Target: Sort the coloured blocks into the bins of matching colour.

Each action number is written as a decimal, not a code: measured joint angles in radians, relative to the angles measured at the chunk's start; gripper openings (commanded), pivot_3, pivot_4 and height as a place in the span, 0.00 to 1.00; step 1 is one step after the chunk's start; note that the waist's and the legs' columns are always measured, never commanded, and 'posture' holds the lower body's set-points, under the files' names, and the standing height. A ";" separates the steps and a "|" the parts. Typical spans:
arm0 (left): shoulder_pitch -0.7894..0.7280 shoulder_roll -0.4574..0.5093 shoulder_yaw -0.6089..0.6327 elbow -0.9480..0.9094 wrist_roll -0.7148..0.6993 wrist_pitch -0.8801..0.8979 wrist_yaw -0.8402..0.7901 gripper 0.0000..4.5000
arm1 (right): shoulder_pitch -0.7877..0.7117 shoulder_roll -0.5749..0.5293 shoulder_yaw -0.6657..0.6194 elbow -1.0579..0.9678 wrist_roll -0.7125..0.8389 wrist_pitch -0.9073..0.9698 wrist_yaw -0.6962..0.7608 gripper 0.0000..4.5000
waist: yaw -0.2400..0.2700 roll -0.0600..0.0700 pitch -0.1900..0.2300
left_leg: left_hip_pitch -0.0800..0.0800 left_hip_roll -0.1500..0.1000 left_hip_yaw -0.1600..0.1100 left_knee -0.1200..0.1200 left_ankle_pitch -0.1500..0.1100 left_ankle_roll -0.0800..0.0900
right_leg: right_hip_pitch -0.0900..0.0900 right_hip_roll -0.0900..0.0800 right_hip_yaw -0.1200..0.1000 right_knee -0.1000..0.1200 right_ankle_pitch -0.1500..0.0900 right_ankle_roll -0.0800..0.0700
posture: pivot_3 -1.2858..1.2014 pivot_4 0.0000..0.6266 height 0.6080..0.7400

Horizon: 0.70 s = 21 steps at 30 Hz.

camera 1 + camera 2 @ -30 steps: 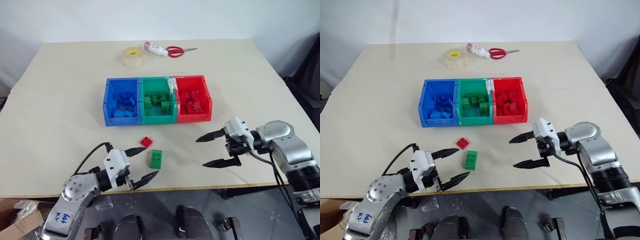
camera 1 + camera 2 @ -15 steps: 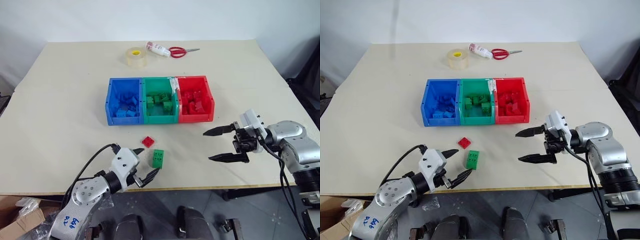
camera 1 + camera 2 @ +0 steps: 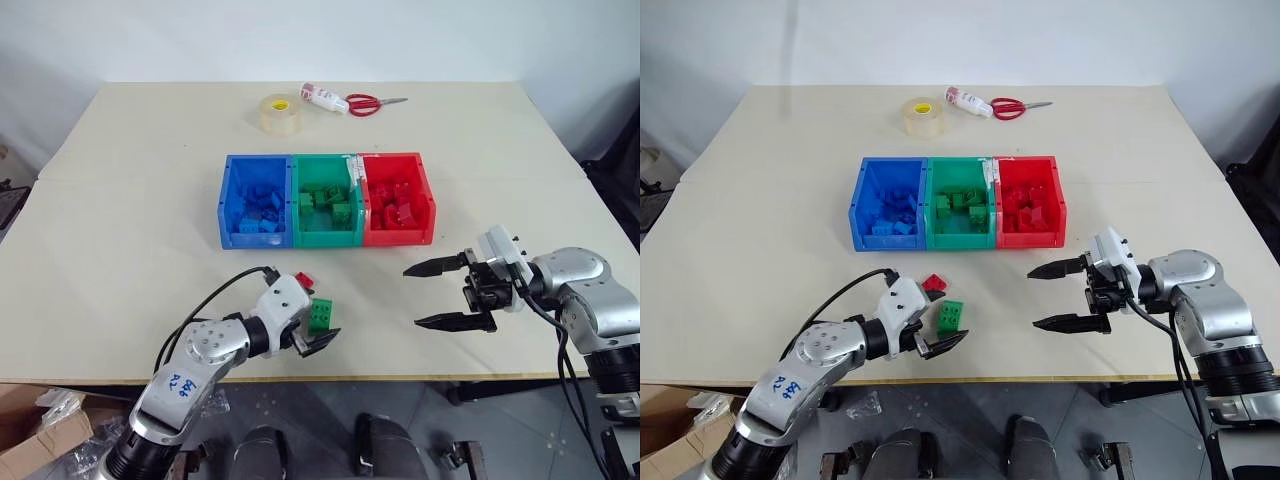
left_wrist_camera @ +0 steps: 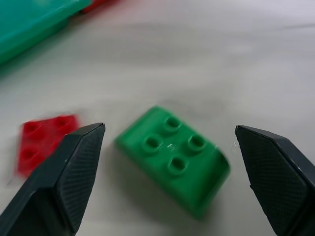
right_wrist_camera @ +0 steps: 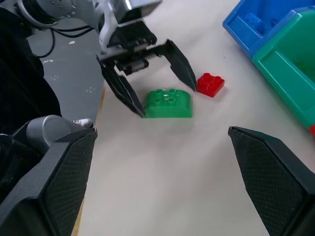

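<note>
A green block [image 3: 321, 315] lies on the table in front of the bins, with a small red block [image 3: 304, 280] just beyond it. My left gripper [image 4: 168, 128] is open and straddles the green block [image 4: 172, 152], one finger on each side, neither touching it. The red block [image 4: 42, 140] lies just outside one finger. Three joined bins stand mid-table: blue [image 3: 228, 205], green [image 3: 326, 238] and red [image 3: 428, 205], each holding blocks of its own colour. My right gripper [image 3: 411, 297] hovers open and holds nothing, off to the right of the loose blocks.
A roll of clear tape [image 3: 280, 112], a small white bottle [image 3: 325, 97] and red-handled scissors [image 3: 375, 101] lie at the far edge of the table. The near table edge [image 3: 400, 378] runs just behind both grippers.
My left gripper has moved forward and to the right, from short of the green block to around it. The right gripper has stayed in place. The camera has shifted a little.
</note>
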 measured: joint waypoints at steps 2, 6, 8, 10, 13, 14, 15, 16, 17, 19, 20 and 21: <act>-0.012 0.004 -0.015 0.000 0.000 0.042 0.000 1.00 | 0.013 0.000 -0.002 -0.015 0.000 0.014 -0.007 0.99 | 0.000 0.000 0.000 | 0.000 0.000 0.000 0.000 0.000 0.000 | 0.000 0.000 0.000 0.000 0.000 0.000 | 0.52 0.24 1.00; -0.033 0.040 -0.029 -0.020 0.011 0.088 0.001 1.00 | 0.024 0.000 -0.010 -0.042 0.000 0.024 -0.020 0.99 | -0.002 0.000 0.000 | 0.000 0.000 0.000 0.000 0.000 0.000 | 0.000 0.000 0.000 0.000 0.000 0.000 | 0.52 0.24 1.00; -0.036 0.051 -0.031 -0.028 0.018 0.107 0.006 1.00 | 0.030 0.001 -0.014 -0.043 0.000 0.030 -0.023 0.99 | -0.002 0.000 0.000 | 0.000 0.000 0.000 0.000 0.000 0.000 | 0.000 0.000 0.000 0.000 0.000 0.000 | 0.52 0.24 1.00; -0.043 0.064 -0.035 -0.037 0.023 0.125 0.010 1.00 | 0.030 0.004 -0.014 -0.043 -0.001 0.032 -0.025 0.99 | -0.002 0.000 0.000 | 0.000 0.000 0.000 0.000 0.000 0.000 | 0.000 0.000 0.000 0.001 0.000 0.000 | 0.52 0.24 1.00; -0.050 0.070 -0.035 -0.046 0.027 0.148 0.021 0.96 | 0.030 0.011 -0.014 -0.043 -0.007 0.032 -0.028 1.00 | -0.003 0.000 0.000 | 0.001 0.000 0.000 0.000 0.000 0.000 | 0.000 0.000 0.000 0.001 0.000 0.000 | 0.52 0.24 1.00; -0.050 0.070 -0.035 -0.050 0.027 0.154 0.025 0.91 | 0.029 0.013 -0.014 -0.043 -0.007 0.032 -0.028 1.00 | -0.003 0.000 0.000 | 0.001 0.000 0.000 0.000 0.000 0.000 | 0.000 0.000 0.000 0.001 0.000 0.000 | 0.52 0.24 1.00; -0.050 0.072 -0.034 -0.054 0.030 0.160 0.031 0.87 | 0.029 0.014 -0.014 -0.043 -0.008 0.032 -0.028 1.00 | -0.003 0.000 0.000 | 0.001 0.000 0.000 0.000 0.000 0.000 | 0.000 0.000 0.000 0.001 0.000 0.000 | 0.52 0.24 1.00; -0.050 0.074 -0.033 -0.059 0.033 0.168 0.036 0.81 | 0.028 0.016 -0.014 -0.043 -0.009 0.032 -0.028 1.00 | -0.003 0.000 0.000 | 0.001 0.000 0.000 0.000 0.000 0.000 | 0.000 0.000 0.000 0.001 0.000 0.000 | 0.52 0.24 1.00; -0.048 0.075 -0.030 -0.062 0.034 0.171 0.039 0.73 | 0.026 0.019 -0.014 -0.042 -0.010 0.032 -0.028 1.00 | -0.003 0.000 0.000 | 0.001 0.000 0.000 0.000 0.000 0.000 | 0.000 0.000 0.000 0.001 0.000 0.000 | 0.52 0.24 1.00; -0.041 0.067 -0.021 -0.064 0.034 0.175 0.050 0.60 | 0.013 0.026 -0.014 -0.036 -0.018 0.032 -0.028 1.00 | -0.003 0.000 0.000 | 0.001 0.000 0.000 0.000 0.000 0.000 | 0.000 0.000 0.001 0.001 0.000 0.000 | 0.52 0.24 1.00; -0.036 0.062 -0.014 -0.064 0.034 0.175 0.056 0.53 | 0.006 0.027 -0.014 -0.036 -0.019 0.031 -0.028 1.00 | -0.002 0.000 0.000 | 0.001 0.000 0.000 0.000 0.000 0.000 | 0.000 0.000 0.000 0.001 0.000 0.000 | 0.52 0.24 1.00; -0.034 0.060 -0.011 -0.062 0.034 0.168 0.058 0.46 | 0.002 0.027 -0.014 -0.035 -0.021 0.031 -0.028 1.00 | -0.002 0.000 0.000 | 0.001 0.000 0.000 0.000 0.000 0.000 | 0.000 0.000 0.000 0.001 0.000 0.000 | 0.52 0.24 1.00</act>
